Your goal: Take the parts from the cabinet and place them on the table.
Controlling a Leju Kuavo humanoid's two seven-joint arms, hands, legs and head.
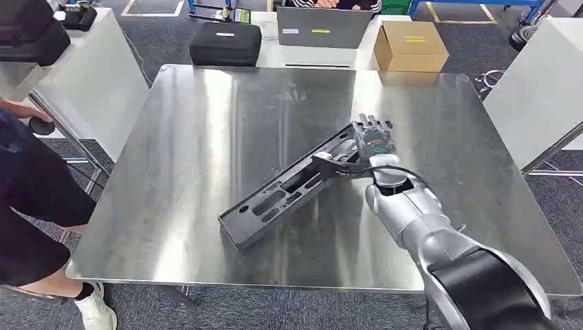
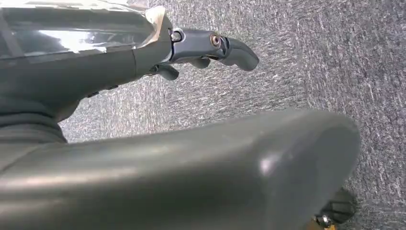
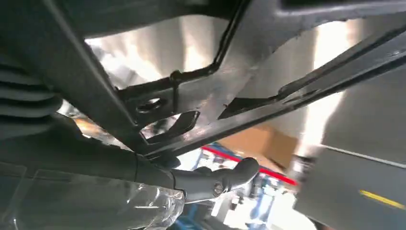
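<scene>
The left hand [image 2: 206, 50] hangs over grey carpet, fingers stretched out and holding nothing. A long black slotted plastic part [image 1: 295, 182] lies diagonally on the square stainless-steel table [image 1: 185, 137], one end near the front edge, the other raised toward the centre right, where the right hand [image 1: 373, 139] grips it. Beyond the far edge sit a closed black zip case [image 1: 225, 42] and a shut brown cardboard box [image 1: 410, 46], contents hidden.
</scene>
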